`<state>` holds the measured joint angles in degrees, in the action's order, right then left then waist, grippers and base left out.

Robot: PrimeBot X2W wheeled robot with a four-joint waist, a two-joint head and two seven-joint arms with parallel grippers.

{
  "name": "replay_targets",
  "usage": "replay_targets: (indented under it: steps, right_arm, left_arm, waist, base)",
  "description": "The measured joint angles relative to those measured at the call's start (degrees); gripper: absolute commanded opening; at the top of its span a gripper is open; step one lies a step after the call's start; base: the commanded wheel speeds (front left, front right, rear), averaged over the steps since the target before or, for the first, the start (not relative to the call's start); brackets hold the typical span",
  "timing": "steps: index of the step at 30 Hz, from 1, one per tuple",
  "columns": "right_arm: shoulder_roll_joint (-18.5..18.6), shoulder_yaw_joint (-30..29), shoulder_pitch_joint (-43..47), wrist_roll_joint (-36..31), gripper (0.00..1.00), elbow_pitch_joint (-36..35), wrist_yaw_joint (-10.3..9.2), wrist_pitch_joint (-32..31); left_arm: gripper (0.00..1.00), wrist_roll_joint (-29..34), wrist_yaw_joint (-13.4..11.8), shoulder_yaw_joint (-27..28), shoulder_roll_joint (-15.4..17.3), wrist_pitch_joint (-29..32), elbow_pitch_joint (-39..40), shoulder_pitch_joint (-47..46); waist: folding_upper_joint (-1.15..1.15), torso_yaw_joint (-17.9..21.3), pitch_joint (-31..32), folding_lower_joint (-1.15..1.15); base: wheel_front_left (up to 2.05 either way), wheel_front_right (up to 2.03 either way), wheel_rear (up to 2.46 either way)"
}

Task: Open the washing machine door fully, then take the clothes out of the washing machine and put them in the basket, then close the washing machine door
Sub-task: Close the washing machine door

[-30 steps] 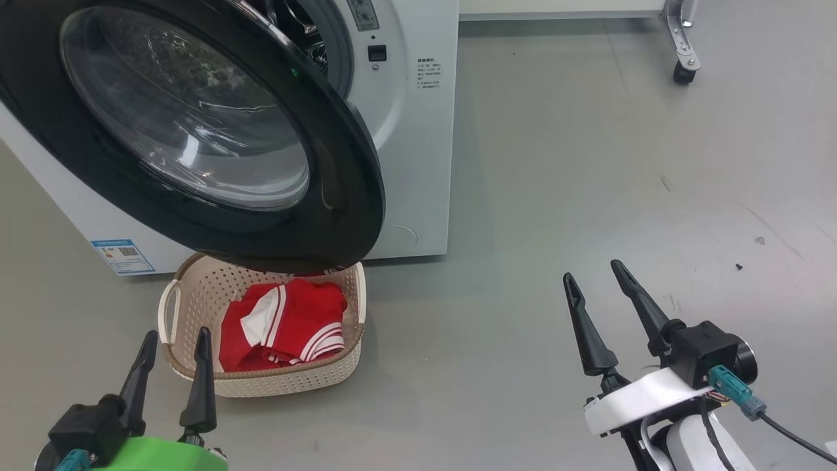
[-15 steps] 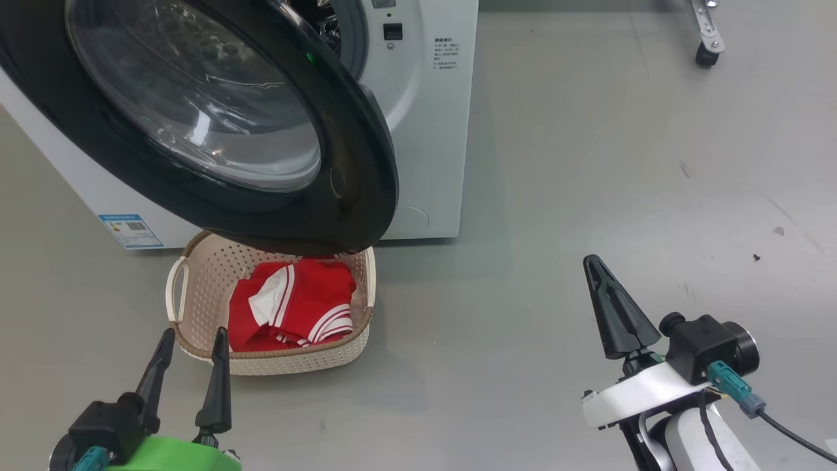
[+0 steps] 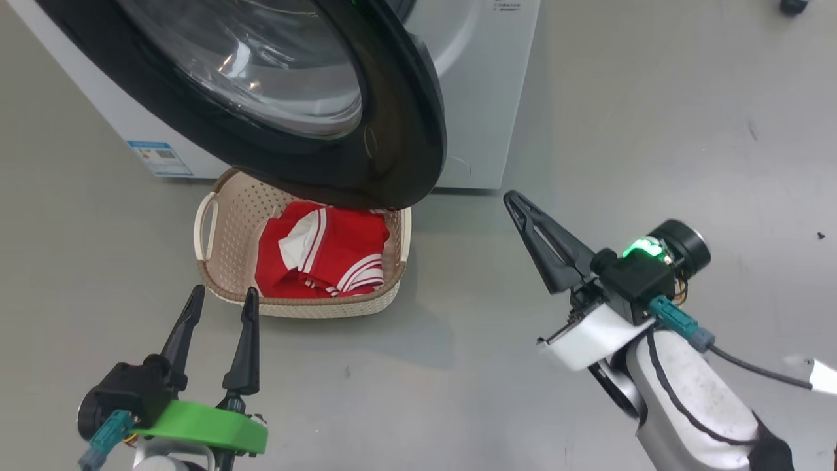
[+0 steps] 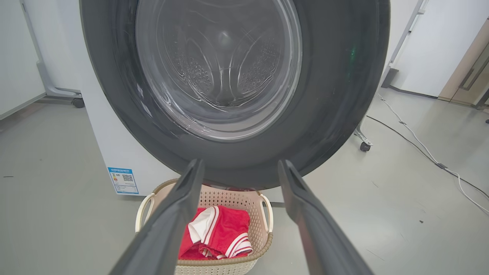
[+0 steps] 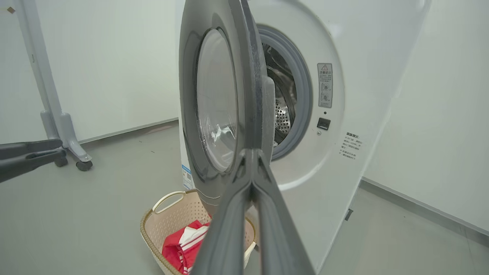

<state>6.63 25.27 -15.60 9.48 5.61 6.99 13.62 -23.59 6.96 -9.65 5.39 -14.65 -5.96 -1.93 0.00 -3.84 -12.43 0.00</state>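
1. The washing machine (image 3: 484, 98) stands on the grey floor (image 3: 654, 131). It is white, with a small blue label (image 3: 160, 159) low on its front.
2. The washing machine door (image 3: 405, 131) stands swung out from the front, its glossy black ring and bulging glass window turned toward the robot. In the right wrist view it is nearly edge-on, and the perforated steel drum (image 5: 280, 110) shows behind it inside the grey-rimmed opening.
3. The basket (image 3: 222, 216) sits on the floor just in front of the machine, with its far rim under the door's lower edge.
4. The clothes (image 3: 327, 252), red with white stripes, lie crumpled inside the basket.
5. The left hand (image 3: 223, 290) hovers low at the lower left of the head view. Its two dark fingers are apart and empty, with the tips just short of the basket's near rim. Its wrist view looks straight at the door and the basket.
6. The right hand (image 3: 511, 196) sits higher, to the right of the door. Its fingers are pressed together and empty, and they point toward the door's free edge. In the head view the tip is near that edge but apart from it.
7. A green light (image 3: 641, 248) glows on the right wrist's dark housing.
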Motion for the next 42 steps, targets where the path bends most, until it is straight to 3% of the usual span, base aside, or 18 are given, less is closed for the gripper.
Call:
replay_targets:
  steps: [12, 24, 42]
  right_arm:
    - [5.3, 7.6, -14.8, -0.8, 0.00, 3.7, 0.00, -3.3]
    - [8.6, 5.0, -21.3, 2.1, 0.00, 8.3, 0.02, -3.6]
    - [10.6, 2.9, -31.2, 4.1, 0.00, 11.7, 0.51, -3.3]
  left_arm:
    - [1.00, -0.4, 0.2, -2.9, -1.7, 0.0, 0.0, -5.6]
    - [1.00, -1.7, 0.2, -3.6, -2.7, 0.0, -1.0, -8.2]
    - [1.00, -2.5, 0.2, -4.6, -3.0, 0.0, -0.4, -10.2]
  waist:
    - [0.00, -7.9, -7.0, 0.00]
    - [0.00, -14.8, -12.4, 0.00]
    - [0.00, -16.0, -18.3, 0.00]
  base:
    - [0.00, 0.00, 0.00]
    - [0.00, 0.00, 0.00]
    - [0.00, 0.00, 0.00]
